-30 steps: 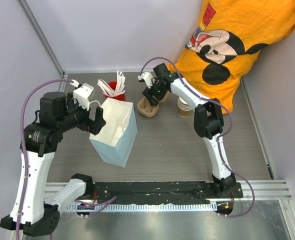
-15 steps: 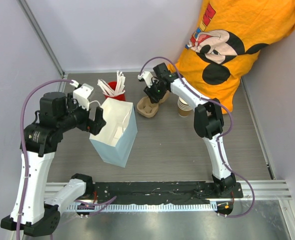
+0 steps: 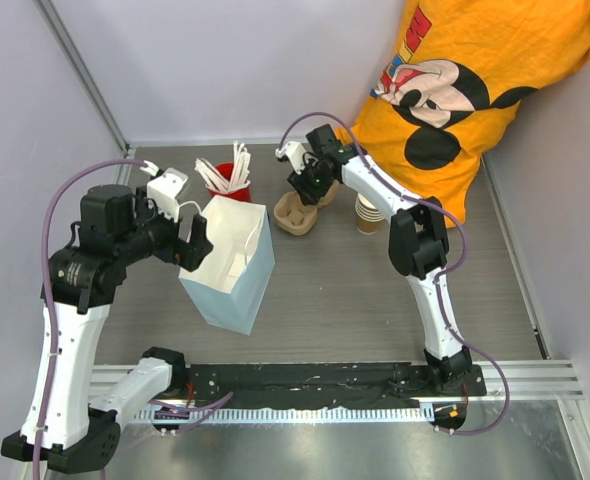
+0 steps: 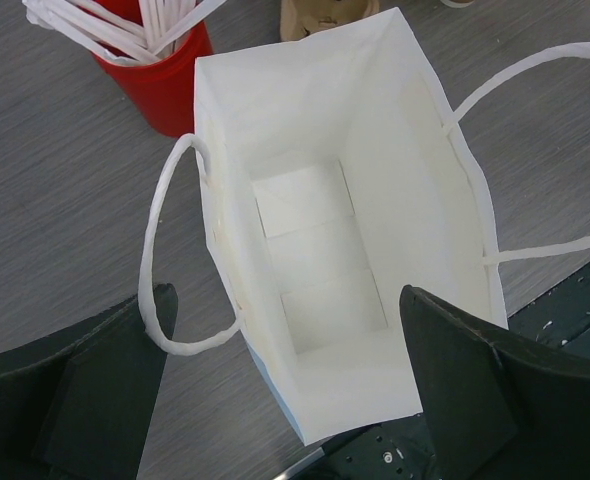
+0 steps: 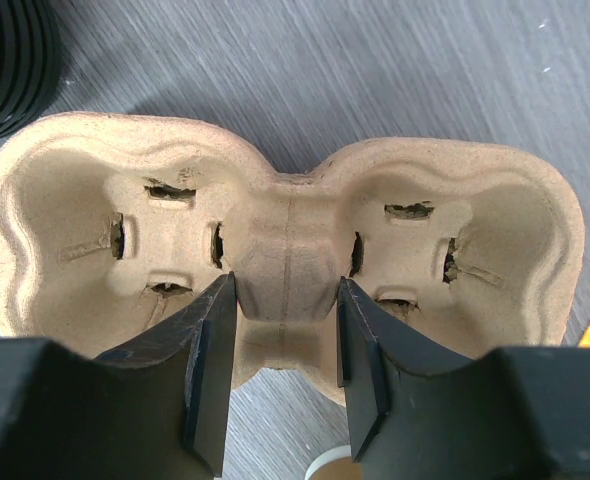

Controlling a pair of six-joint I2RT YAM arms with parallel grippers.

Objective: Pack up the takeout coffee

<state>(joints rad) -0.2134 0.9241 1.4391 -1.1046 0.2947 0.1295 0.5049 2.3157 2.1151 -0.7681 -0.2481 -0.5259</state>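
The right hand point(image 5: 285, 350) is clamped on the tray's point(image 5: 475, 200) centre ridge with the cup point(image 3: 370, 215) just beside it, and the left hand point(image 4: 287, 295) gapes over the bag point(image 4: 325, 130), so lifting the tray could knock the cup over.

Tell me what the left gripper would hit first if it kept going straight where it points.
The left gripper points down into the white paper bag. Straight on, it would probably meet the bag's bottom first, though its wide jaws could catch the rim; depth is unclear.
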